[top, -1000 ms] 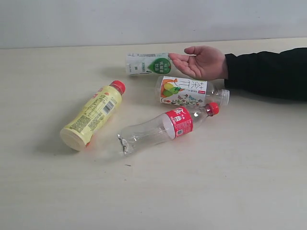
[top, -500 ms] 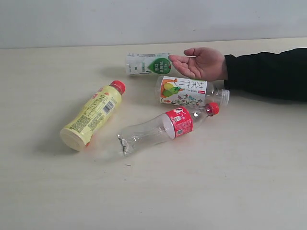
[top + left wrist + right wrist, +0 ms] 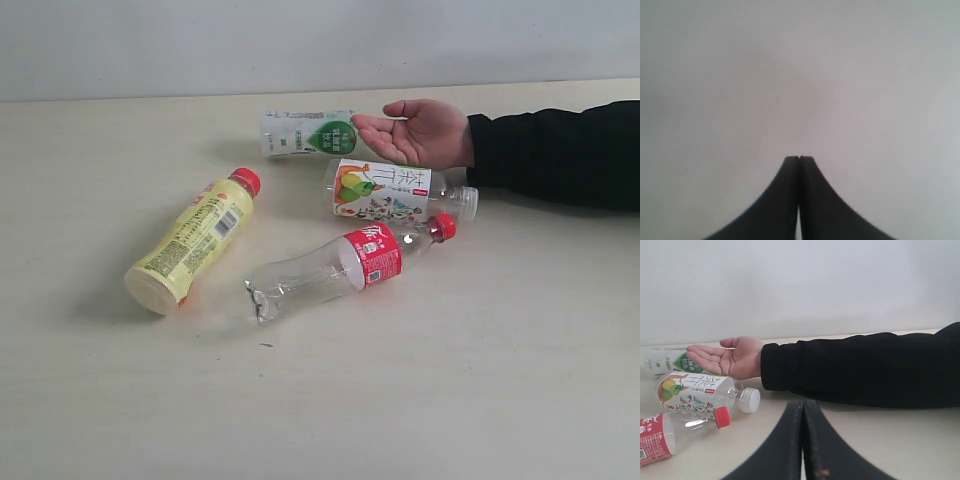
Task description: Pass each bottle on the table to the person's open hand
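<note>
four bottles flat on the worktop, both end effectors closed and empty

both end effectors are seen with fingers pressed together and nothing held between them. the left end effector [image 3: 799, 159] is shown only against a blank pale surface, with no bottle in its view. the right end effector [image 3: 803, 402] is pointed across the worktop [image 3: 480, 390] and touches nothing. a black sleeve [image 3: 865, 367] is stretched across beyond its tips, and the open hand [image 3: 732, 357] is laid palm up further on. neither end effector is caught in the exterior view.

all four bottles are laid on their sides. the white bottle [image 3: 305, 132] is nearest the far edge, its end overlapped by the hand's fingertips; contact cannot be told. the fruit-label bottle [image 3: 385, 190] is placed just beside the hand on the near side. the red-label bottle [image 3: 340, 268] is angled just in front of it, red cap close to its neck. the yellow bottle [image 3: 195, 240] is set apart on the left of the exterior view.

wide bare worktop is left at the near side and at the left. the far edge is met by a pale wall [image 3: 300, 45].
</note>
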### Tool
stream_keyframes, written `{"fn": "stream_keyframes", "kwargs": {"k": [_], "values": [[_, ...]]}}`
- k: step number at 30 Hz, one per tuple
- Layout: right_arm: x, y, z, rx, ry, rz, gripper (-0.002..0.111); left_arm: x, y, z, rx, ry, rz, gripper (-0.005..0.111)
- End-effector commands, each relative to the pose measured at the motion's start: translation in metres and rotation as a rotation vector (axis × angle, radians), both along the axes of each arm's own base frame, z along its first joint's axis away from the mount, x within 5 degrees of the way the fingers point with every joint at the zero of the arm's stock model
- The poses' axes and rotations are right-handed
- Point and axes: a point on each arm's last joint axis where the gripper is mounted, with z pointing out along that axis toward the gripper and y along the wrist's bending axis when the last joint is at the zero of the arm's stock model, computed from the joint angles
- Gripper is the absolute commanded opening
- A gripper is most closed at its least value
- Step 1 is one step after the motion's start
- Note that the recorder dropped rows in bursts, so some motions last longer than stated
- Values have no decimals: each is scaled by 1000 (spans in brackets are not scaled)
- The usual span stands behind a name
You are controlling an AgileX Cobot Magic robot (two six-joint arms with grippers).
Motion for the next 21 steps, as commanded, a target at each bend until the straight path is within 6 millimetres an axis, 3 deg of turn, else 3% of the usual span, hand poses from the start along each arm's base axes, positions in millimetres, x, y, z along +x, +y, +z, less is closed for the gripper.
{"fn": "stream_keyframes", "kwargs": {"k": [1,4,6,9,15,19,21], "values": [[0,0,-1,0,-5,2,0,78,-12,-3,257,564,-36,2],[0,0,-1,0,-5,2,0,124,-27,-27,376,937,-192,2],[0,0,-1,0,-5,2,0,146,-49,-41,455,1097,-420,4],[0,0,-1,0,-5,2,0,167,-88,-57,534,1195,-718,8],[0,0,-1,0,-5,2,0,187,-176,-86,882,1205,-863,17],[0,0,-1,0,-5,2,0,192,-225,-107,1151,1156,-891,49],[0,0,-1,0,-5,2,0,190,-249,-120,1278,1117,-925,74]]}}
